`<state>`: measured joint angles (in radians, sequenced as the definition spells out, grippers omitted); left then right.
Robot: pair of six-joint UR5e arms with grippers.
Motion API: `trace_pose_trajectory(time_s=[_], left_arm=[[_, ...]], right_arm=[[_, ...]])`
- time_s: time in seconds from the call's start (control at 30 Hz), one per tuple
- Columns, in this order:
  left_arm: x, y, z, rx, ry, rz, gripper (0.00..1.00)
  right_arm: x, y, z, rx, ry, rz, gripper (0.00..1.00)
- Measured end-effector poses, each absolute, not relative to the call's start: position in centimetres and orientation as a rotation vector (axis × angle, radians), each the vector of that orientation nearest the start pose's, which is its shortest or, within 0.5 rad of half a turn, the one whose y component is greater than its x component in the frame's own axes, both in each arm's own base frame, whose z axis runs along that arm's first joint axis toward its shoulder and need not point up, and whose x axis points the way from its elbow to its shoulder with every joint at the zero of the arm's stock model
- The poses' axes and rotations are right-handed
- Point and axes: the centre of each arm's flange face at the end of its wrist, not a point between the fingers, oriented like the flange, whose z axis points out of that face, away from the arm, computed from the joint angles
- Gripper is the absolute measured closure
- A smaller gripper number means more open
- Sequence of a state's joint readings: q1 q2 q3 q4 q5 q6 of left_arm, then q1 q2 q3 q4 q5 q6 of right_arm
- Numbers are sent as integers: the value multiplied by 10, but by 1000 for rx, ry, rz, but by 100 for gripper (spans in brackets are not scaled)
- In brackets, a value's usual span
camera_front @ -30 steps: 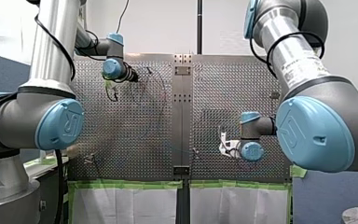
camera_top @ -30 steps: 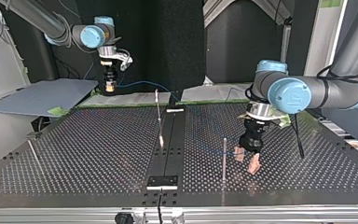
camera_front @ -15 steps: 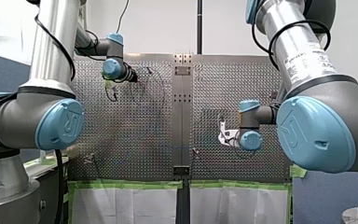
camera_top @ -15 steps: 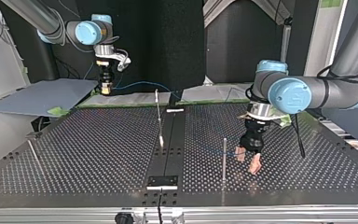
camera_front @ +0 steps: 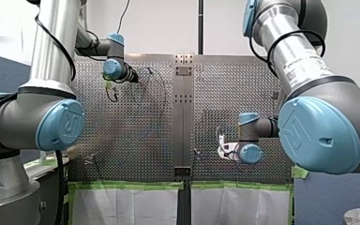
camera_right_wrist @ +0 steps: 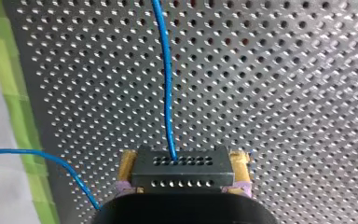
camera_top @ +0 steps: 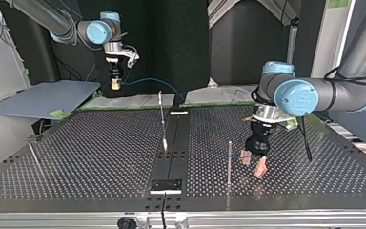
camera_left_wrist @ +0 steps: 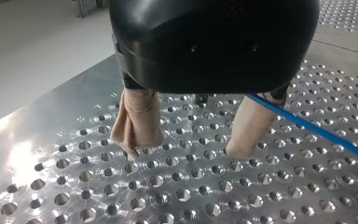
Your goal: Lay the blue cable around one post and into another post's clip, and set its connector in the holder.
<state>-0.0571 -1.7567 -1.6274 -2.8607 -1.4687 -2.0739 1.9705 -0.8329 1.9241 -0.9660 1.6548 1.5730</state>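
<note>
Your right claw (camera_top: 116,86) is clenched on the dark connector (camera_right_wrist: 182,172), high above the table (camera_top: 76,143) at the top view's left. The blue cable (camera_right_wrist: 167,84) comes out of the connector. Your left claw (camera_left_wrist: 188,147) is released, with its beige fingers (camera_left_wrist: 137,121) low over the holes. The cable runs past one of them, near a thin post (camera_top: 229,162)

A raised "UR" mark is made out on the blue shoulder cap (camera_front: 60,124) of the left arm in the front view; a like mark is borne by the right arm's shoulder cap (camera_front: 316,133); the same mark is seen faintly on the left arm's wrist cap (camera_top: 299,98) in the top view; small print on the right arm's tube label (camera_front: 304,58) cannot be read.
</note>
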Motion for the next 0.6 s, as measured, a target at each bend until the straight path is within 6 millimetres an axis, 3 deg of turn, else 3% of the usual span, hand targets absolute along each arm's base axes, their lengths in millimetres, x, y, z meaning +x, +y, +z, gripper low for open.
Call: trace_pose_trajectory(time_s=[0.23,0.6], left_arm=[[553,-175,390,-265,1534,-521,0],[551,-175,388,-283,1550,-515,0]], right_arm=[[331,-454,-7,1570,-1120,1343,100],[331,-455,-9,1565,-1123,1347,100]])
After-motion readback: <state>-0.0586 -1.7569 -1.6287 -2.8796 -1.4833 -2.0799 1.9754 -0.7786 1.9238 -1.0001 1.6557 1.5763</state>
